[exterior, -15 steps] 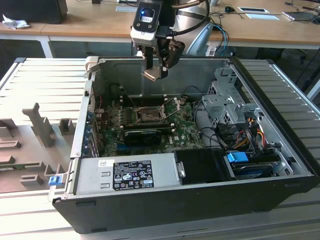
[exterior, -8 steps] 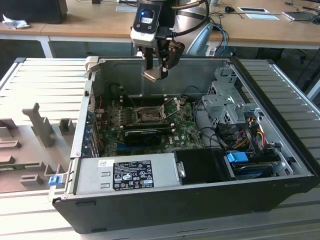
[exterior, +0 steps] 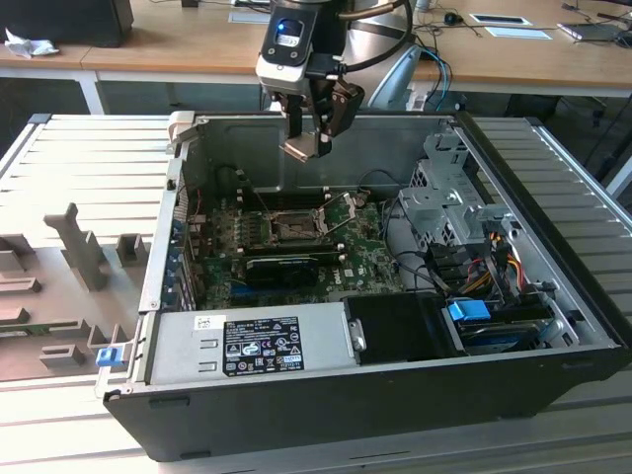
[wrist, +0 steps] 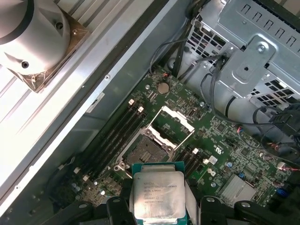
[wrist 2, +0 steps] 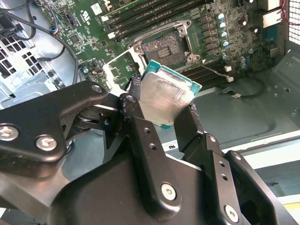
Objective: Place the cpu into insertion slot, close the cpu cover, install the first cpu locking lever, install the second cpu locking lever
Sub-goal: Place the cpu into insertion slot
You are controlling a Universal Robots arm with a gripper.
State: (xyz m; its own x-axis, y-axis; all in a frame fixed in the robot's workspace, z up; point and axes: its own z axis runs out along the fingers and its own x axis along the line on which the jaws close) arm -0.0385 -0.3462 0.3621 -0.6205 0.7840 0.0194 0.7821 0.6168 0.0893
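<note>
Slatted grey table (exterior: 59, 158), open computer case (exterior: 395, 415), gripper (exterior: 311, 133) above clamped on cpu (wrist: 157, 197), tilted, silvery top upward.

- The gripper (exterior: 316, 130): above the open computer case (exterior: 395, 395), near its far wall, fingers clamped on the cpu (exterior: 303, 149).
- The insertion slot (exterior: 292, 229): on the green board (exterior: 370, 267), uncovered.
- The cpu cover (exterior: 341, 211): raised, beside the slot on the exterior view's right.
- The power supply (exterior: 247, 341): along the near wall.
</note>
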